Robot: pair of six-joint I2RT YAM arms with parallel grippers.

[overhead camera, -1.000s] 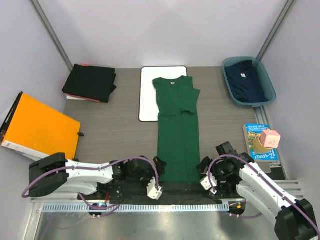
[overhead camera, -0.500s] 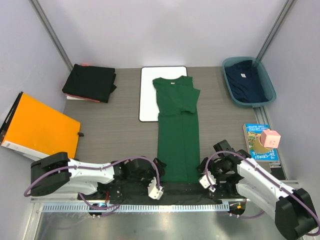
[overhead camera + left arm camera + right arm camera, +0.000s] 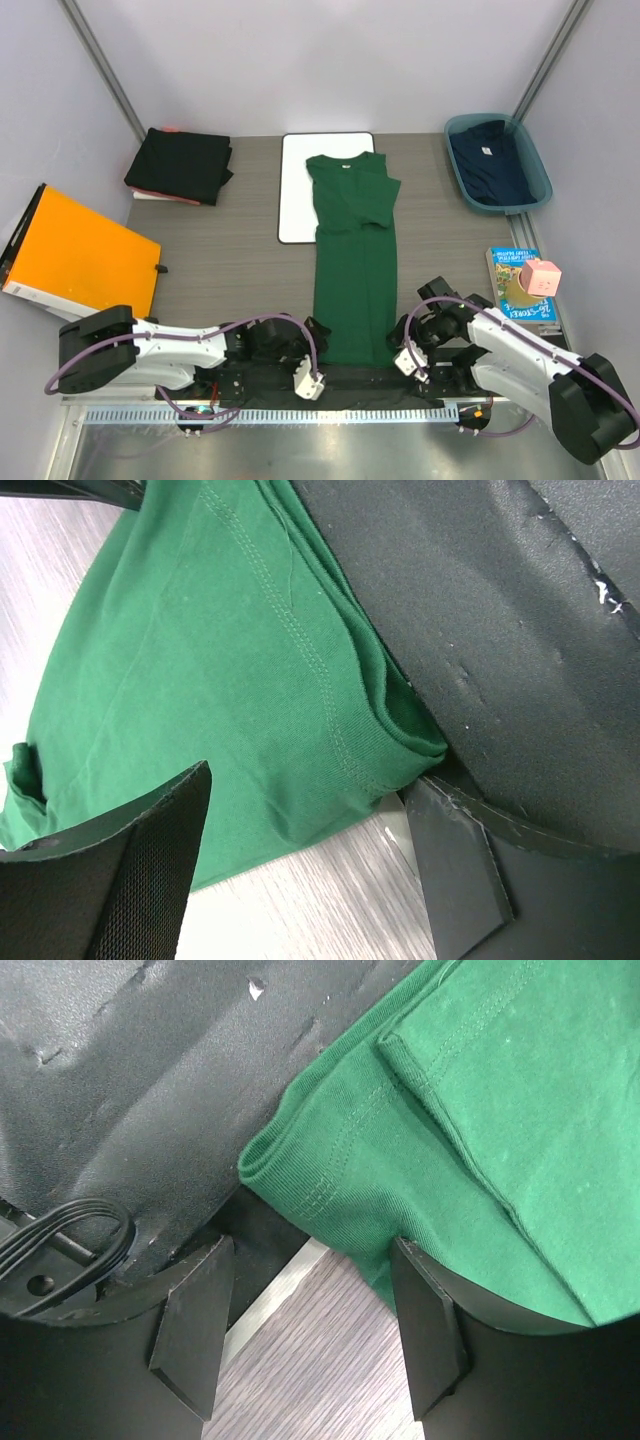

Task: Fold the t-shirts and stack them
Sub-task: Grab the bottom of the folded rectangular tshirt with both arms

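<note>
The grey worktop (image 3: 220, 270) carries a long green t-shirt (image 3: 352, 270). It lies flat down the middle, its sides folded in, and its bottom edge reaches a black mat (image 3: 260, 380). Left of the green t-shirt lies an orange folder (image 3: 85, 258). A white board (image 3: 297, 200) lies under its top end. Far left of that top end sit the folded black t-shirts (image 3: 180, 165). To the right of it, a blue tub (image 3: 535, 165) holds a navy t-shirt (image 3: 490, 165). The left tool (image 3: 305, 790) is at the green t-shirt's bottom left corner and the right tool (image 3: 312, 1250) at its bottom right corner. Each tool is spread apart, one finger on each side of its corner, not pinching the cloth yet.
</note>
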